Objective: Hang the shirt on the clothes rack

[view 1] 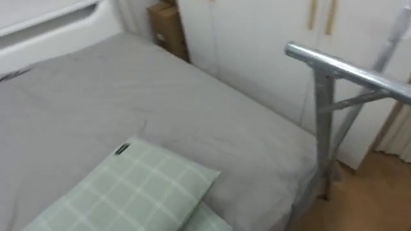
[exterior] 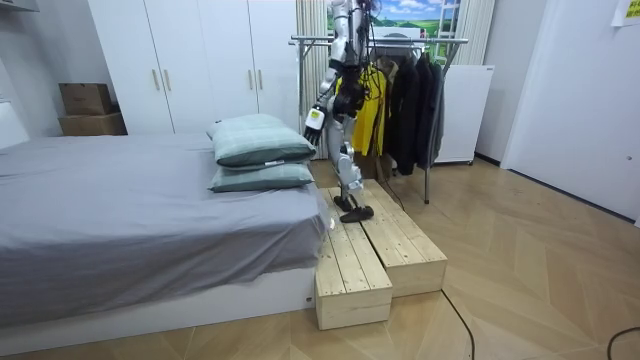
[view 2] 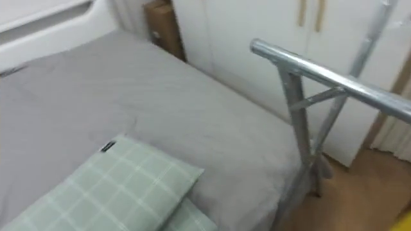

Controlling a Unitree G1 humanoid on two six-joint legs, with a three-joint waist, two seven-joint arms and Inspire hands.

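Robot on the wooden platform [exterior: 400, 245], between the foot of the bed [view 1: 128, 96] and the clothes rack [view 1: 347, 69], head turned along the bed towards the wardrobe [view 1: 257, 45] and a cardboard box [view 1: 168, 29]. The eye views take in the grey bedcover, a green checked pillow [view 1: 141, 186] stacked on a second one, and the bare end of the rack's metal rail. Room view: yellow garment [exterior: 372, 112] hanging at the rail just behind the robot, next to dark coats [exterior: 412, 100]; the robot's body hides whether its hanger sits on the rail or is being held. Left hand [exterior: 315, 118], judged so by the body's stance, held out low towards the pillows, holding nothing, open. Progress, as a judgement: no loose clothing lies on the bedcover, so the yellow piece is probably hung or close to it, and little seems left beyond letting go, if it is still held, and checking it hangs free
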